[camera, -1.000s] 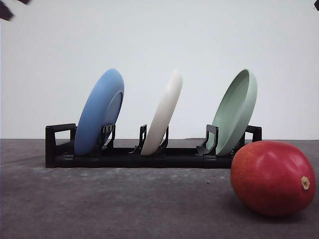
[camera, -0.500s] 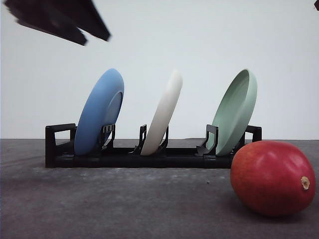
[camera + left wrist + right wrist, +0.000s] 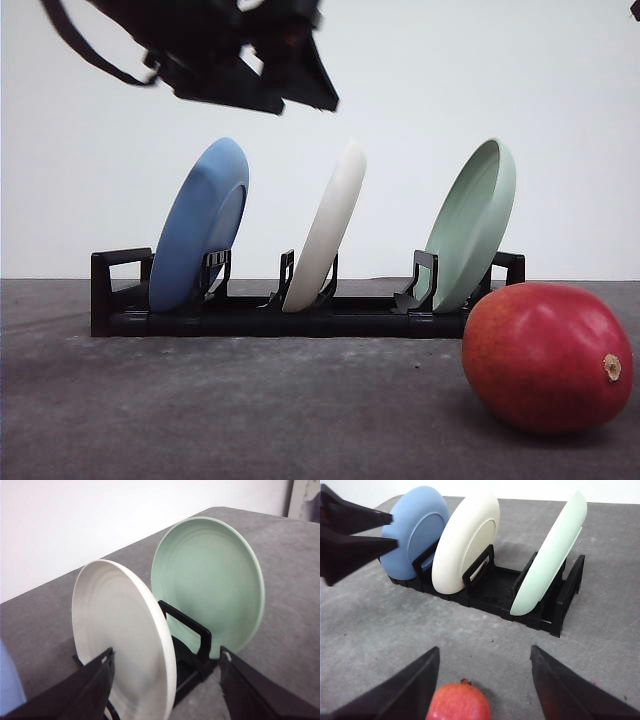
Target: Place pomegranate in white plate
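I had the left claw gaping wide and empty above the matte off-white round plate, racked upright mid-frame; I judged a square rim grip best. The right claw hung open, empty, over the smooth red pomegranate at bottom centre

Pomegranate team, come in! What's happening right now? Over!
Both end effectors open, empty. Pomegranate on table, ungrasped. White plate upright in black rack, between blue and green plates.

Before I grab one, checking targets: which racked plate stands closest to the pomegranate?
The pale green plate, at the rack's right end beside the pomegranate.
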